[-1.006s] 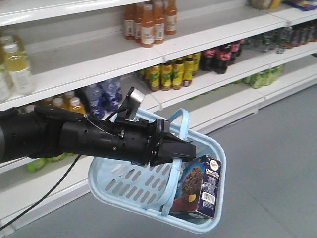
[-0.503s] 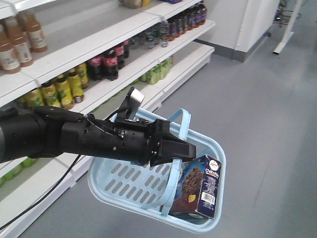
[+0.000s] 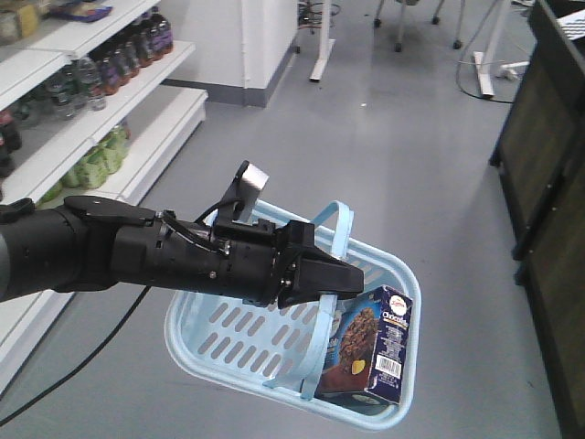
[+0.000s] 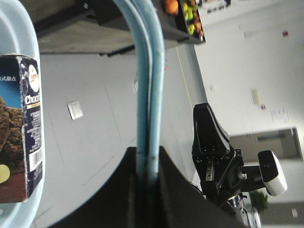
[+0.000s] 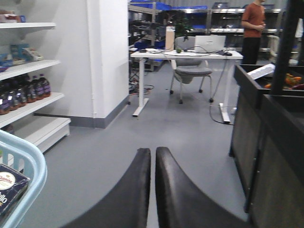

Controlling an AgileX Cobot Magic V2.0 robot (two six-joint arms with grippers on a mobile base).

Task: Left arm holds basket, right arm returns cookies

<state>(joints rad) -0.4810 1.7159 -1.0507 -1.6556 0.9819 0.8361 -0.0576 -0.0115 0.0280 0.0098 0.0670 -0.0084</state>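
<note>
Grey floor (image 3: 384, 119); left fingers (image 3: 331, 273) clamp basket handles (image 4: 149, 71), both wrist views show right fingers (image 5: 135, 190) together

Cannot read the small print on the cookie box (image 3: 375, 338), or see its left edge behind a handle of the basket (image 3: 187, 320). Cannot follow the left arm (image 3: 91, 251) past the picture's edge. From the right wrist, only corners of both, plus a person (image 5: 251, 23) cropped at the neck.

Front overview plus two wrist close-ups, basket (image 3: 187, 329) shared
</note>
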